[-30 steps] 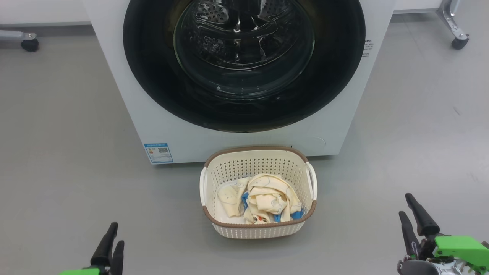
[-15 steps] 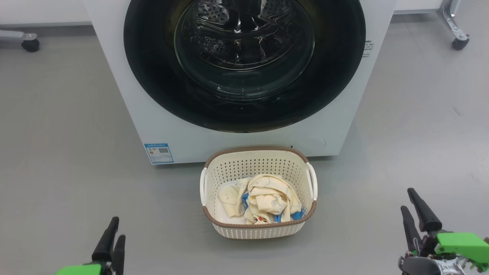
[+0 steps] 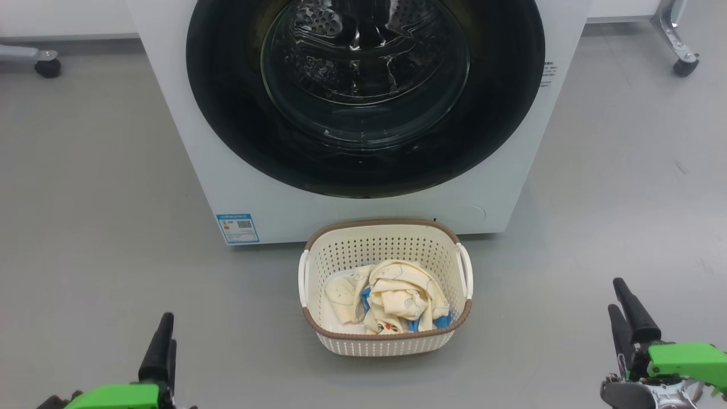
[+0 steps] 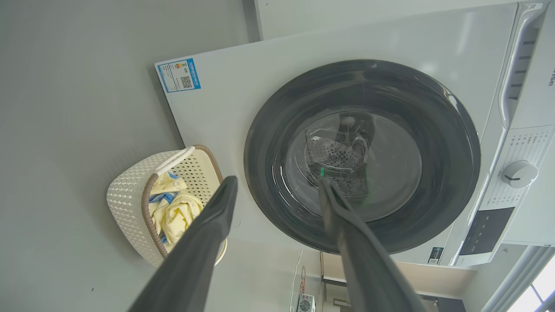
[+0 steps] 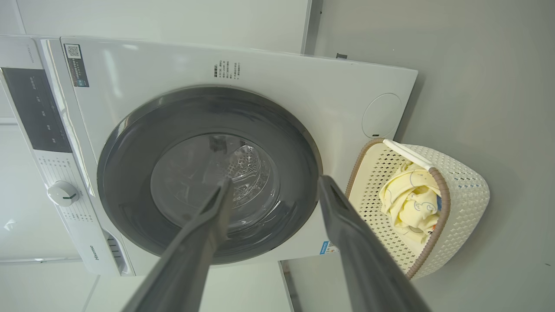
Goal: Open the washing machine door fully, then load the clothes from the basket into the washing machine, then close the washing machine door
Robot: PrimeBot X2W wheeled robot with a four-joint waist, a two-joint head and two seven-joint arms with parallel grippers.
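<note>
Nearest, low on the left, the left claw [image 3: 168,330] hung over the grey floor [image 3: 102,187]. The left wrist view showed its two dark fingers [image 4: 208,234] spread wide with nothing between them. Low on the right, the right claw [image 3: 615,294] hung over the floor in the same way. Its own wrist view showed the fingers [image 5: 204,234] wide apart and empty. Both claws were well apart from the basket.

A little farther off, between the two claws, the basket [image 3: 381,344] stood upright on the floor, just in front of the washing machine. Whether the two touched could not be told. The clothes [image 3: 400,295] lay bunched in the bottom of the basket, cream-yellow with blue patches, heaped toward its near right side.

Behind the basket rose the white front of the washing machine [image 3: 341,213], with a small blue label [image 3: 235,228] low on its left. The door [image 3: 227,119] was shut flat against that front. Its wide black rim ringed a clear glass bowl [image 3: 363,96], and the holed steel drum showed through the glass. The left wrist view also took in a white dial [image 4: 519,173] on the control panel.

Farthest back, a black caster [image 3: 47,68] stood on the floor at the far left and another caster [image 3: 684,66] at the far right.
</note>
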